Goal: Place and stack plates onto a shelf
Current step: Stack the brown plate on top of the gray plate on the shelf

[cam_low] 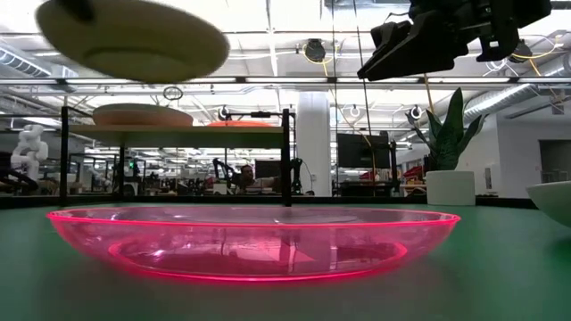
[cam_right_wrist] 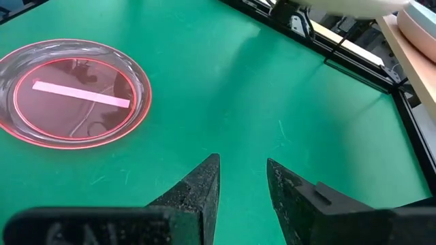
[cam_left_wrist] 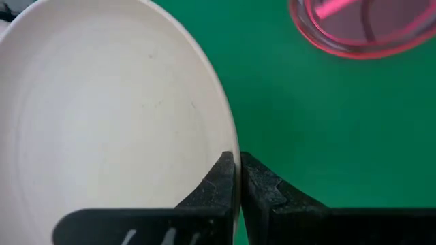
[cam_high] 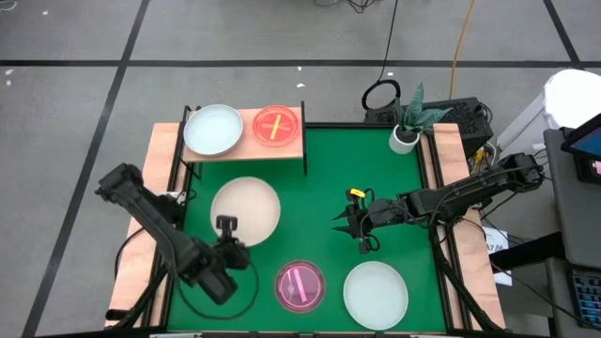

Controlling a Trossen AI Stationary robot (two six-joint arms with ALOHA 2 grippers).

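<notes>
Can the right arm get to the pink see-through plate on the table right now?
Probably yes. The right gripper hangs open and empty above the bare green table, and nothing lies between it and the pink plate. The left gripper is busy holding the cream plate.

Overhead, table-level, two wrist cameras

I see even, bright overhead light; ceiling lamps glare in my low view, and the near magenta plate (cam_low: pixel 254 242) glows, slightly soft.
</notes>
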